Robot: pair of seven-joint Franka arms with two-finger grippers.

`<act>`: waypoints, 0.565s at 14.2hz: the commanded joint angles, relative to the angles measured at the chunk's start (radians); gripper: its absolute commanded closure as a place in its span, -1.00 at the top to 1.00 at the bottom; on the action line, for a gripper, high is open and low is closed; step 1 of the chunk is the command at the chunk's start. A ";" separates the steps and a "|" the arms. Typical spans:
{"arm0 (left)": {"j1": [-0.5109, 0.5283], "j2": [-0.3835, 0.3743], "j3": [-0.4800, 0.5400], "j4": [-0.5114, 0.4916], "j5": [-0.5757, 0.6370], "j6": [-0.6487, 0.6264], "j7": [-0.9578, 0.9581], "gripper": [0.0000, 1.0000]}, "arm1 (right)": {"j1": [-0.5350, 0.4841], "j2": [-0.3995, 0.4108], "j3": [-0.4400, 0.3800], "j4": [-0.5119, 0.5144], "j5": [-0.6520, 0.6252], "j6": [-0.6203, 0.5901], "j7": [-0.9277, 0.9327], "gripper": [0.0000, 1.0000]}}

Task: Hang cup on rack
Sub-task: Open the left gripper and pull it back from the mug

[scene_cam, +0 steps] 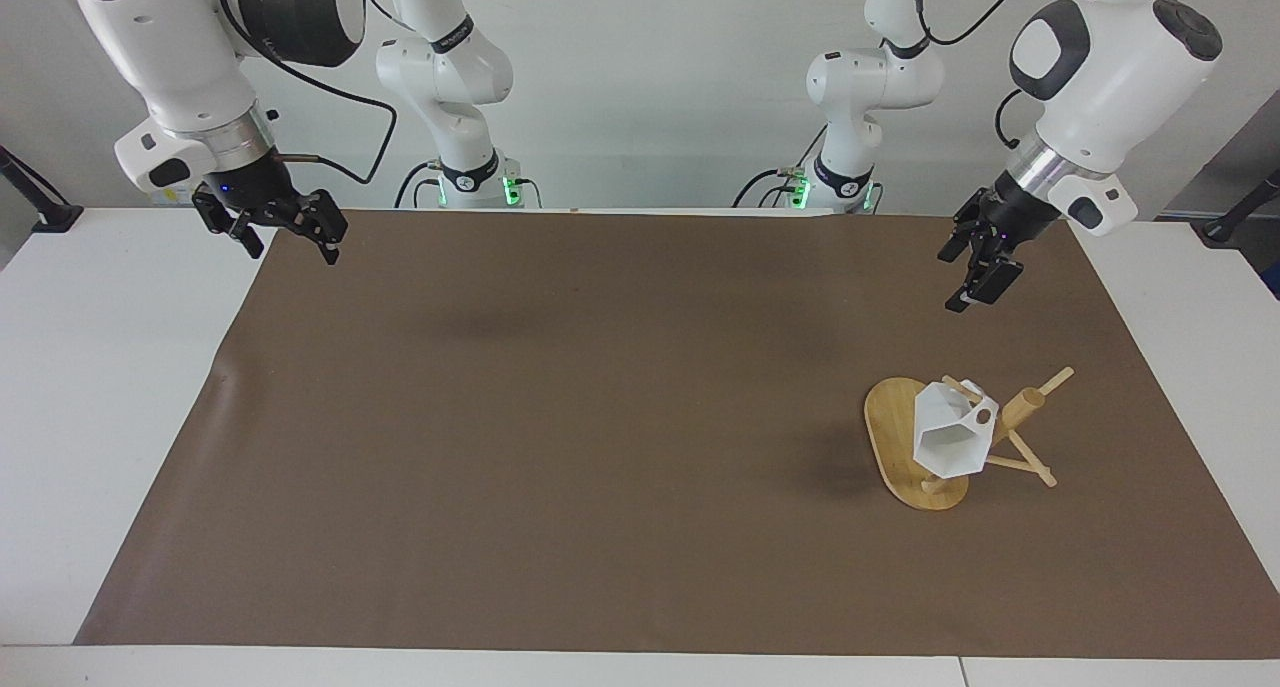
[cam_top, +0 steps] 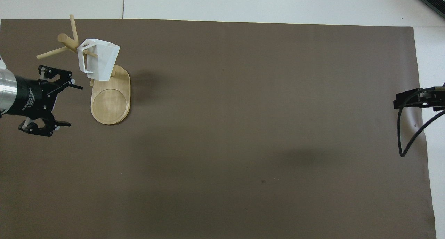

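A: What's the biggest thing on the table?

B: The brown mat, covering most of it. I'll place everything else from the rack.

A: Where does the rack stand?

B: On the mat, toward the left arm's end. Its oval base lies flat and the post carries thin crossing pegs.

A: And the cup?

B: It hangs on the rack, one peg through the hole in its handle, body tilted over the base. Nothing grips it.

A: How far is it from the fingers?

B: The left gripper is up in the air over the mat beside the rack's base, fingers spread wide and empty, well apart from the cup. No fingertip touches cup or rack.

A: The right gripper?

B: It waits above the mat's edge at the right arm's end, well apart from the rack, fingers apart and empty.
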 commanded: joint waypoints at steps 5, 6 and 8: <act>-0.017 0.007 -0.004 0.067 0.106 -0.111 0.558 1.00 | -0.009 -0.013 0.001 -0.013 0.019 -0.002 -0.023 1.00; -0.017 0.009 -0.004 0.075 0.128 -0.125 0.626 1.00 | -0.009 -0.013 0.001 -0.013 0.019 -0.003 -0.023 1.00; -0.015 0.019 -0.004 0.110 0.143 -0.137 0.767 1.00 | -0.009 -0.013 0.001 -0.013 0.019 -0.003 -0.023 1.00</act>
